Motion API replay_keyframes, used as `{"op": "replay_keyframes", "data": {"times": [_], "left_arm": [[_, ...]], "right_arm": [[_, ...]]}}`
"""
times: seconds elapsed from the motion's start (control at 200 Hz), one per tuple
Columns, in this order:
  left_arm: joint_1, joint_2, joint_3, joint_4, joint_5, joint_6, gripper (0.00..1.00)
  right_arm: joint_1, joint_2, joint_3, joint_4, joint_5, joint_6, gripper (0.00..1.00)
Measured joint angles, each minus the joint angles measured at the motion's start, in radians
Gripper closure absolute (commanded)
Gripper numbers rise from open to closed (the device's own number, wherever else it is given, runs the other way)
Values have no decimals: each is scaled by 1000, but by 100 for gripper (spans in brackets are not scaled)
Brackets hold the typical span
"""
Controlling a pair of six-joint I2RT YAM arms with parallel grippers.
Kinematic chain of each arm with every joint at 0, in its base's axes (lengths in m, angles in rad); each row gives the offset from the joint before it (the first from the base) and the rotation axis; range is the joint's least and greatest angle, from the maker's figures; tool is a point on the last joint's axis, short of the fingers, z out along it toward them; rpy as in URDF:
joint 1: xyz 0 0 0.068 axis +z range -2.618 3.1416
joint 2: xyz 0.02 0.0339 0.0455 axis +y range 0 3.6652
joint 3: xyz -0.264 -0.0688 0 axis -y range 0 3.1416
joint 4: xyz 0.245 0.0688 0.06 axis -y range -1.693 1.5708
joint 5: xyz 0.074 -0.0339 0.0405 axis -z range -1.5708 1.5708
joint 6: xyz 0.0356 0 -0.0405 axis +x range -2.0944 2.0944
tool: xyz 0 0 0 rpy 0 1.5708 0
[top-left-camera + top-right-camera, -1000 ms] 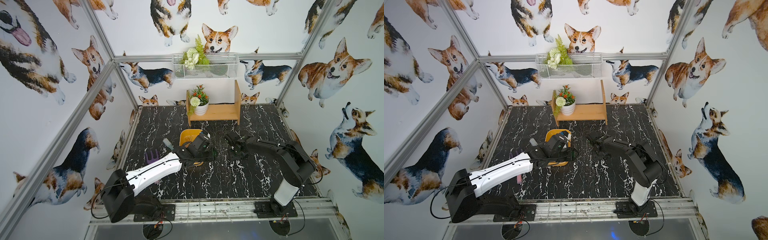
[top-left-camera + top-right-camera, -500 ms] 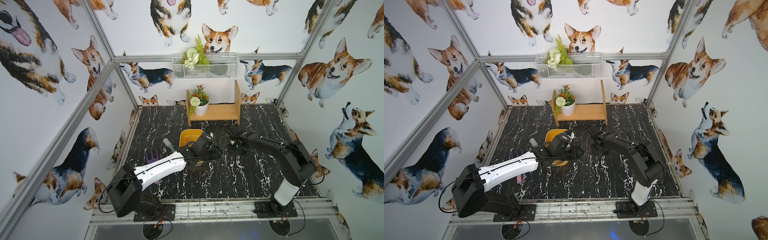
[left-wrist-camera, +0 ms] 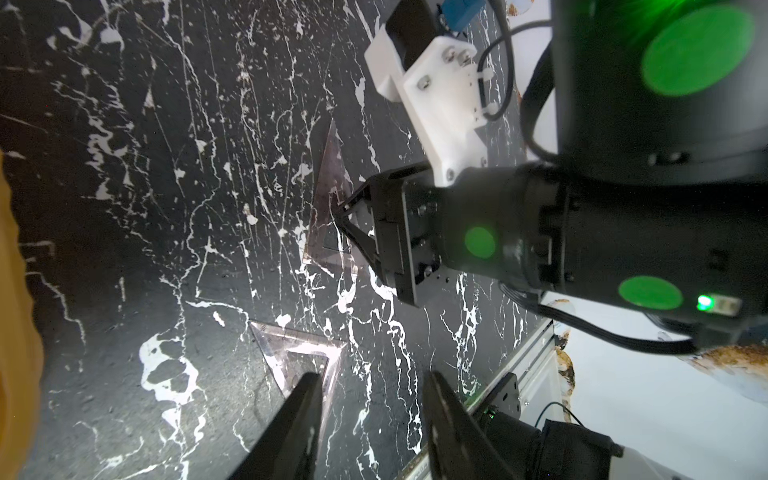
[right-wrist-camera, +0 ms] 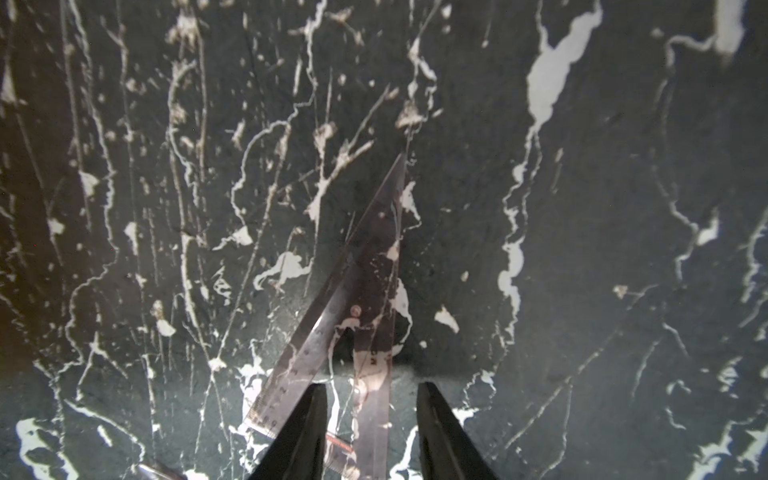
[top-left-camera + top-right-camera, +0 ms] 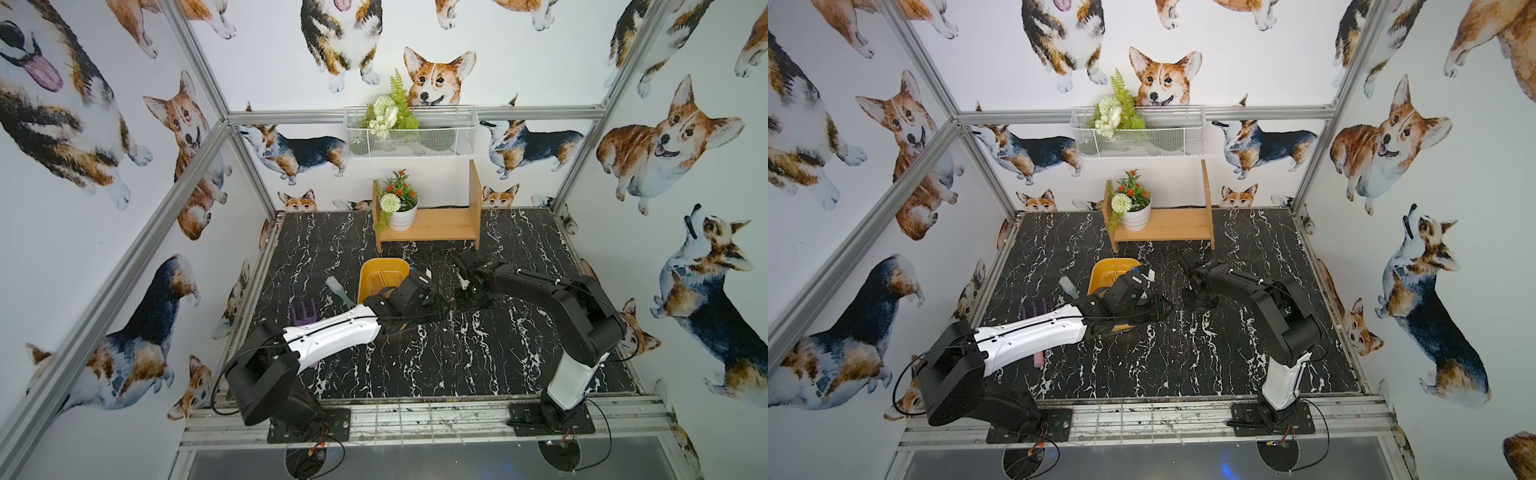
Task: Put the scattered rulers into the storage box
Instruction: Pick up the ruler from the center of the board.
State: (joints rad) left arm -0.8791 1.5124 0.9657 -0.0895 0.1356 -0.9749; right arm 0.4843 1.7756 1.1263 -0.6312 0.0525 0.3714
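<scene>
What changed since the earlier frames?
The left arm leaned forward, carrying the left gripper rightward from the storage box, over a set square. The right gripper edged toward the back wall above another set square. Nothing taken or released; box, purple rake and shelf stayed put.

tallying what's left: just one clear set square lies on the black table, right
No, two: the left wrist view shows a long set square at the right hand and a second set square by the left hand, both on the black table.
</scene>
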Motion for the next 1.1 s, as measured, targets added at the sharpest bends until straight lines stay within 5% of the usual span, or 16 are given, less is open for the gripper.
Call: {"op": "replay_keyframes", "data": {"times": [1.101], "left_arm": [[-24,101,-32,93,2,-34,52]], "right_arm": [[-10,17,-31,29,-27,-8,81]]}}
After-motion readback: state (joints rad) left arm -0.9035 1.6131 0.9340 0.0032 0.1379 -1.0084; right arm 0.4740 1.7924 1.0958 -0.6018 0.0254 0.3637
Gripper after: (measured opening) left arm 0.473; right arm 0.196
